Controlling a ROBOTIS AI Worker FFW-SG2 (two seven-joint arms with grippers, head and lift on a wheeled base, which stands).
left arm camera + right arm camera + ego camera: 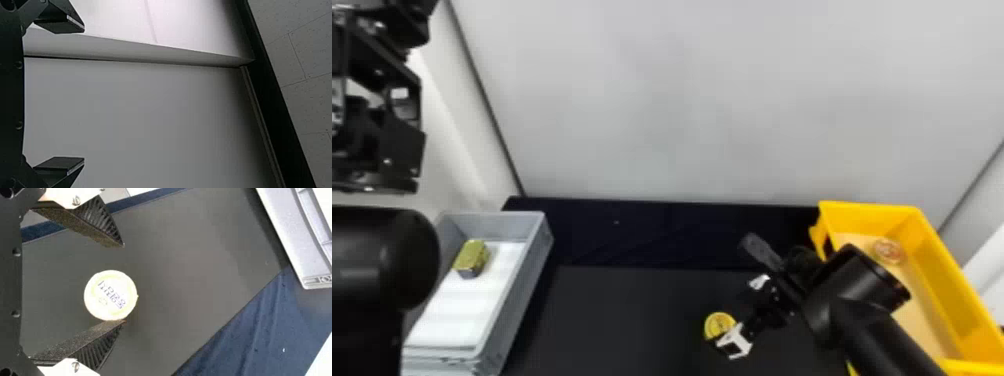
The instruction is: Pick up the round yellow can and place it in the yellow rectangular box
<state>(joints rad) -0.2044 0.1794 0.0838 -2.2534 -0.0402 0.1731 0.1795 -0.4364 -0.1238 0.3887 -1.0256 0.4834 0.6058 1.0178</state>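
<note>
Your black tabletop (612,320) bears the round yellow can (717,324) (printed face up), between the grey box (521,280) at left and the yellow rectangular box (944,282) at right.

I see the can (718,324) on the table (612,315) btwn the bin (524,275) on L, w/ block (473,254) in it, & box (934,272) on R.

We see the round yellow can (719,325) on the black table (612,320). It sits with its flat, round top up, and we can see dark writing on that top. The can is outside the yellow rectangular box (932,270), to the left of it. We see the box on the right side. It is long and deep, with bright yellow walls, an open top and a paler bottom. Part of the box is hidden from us.
</note>
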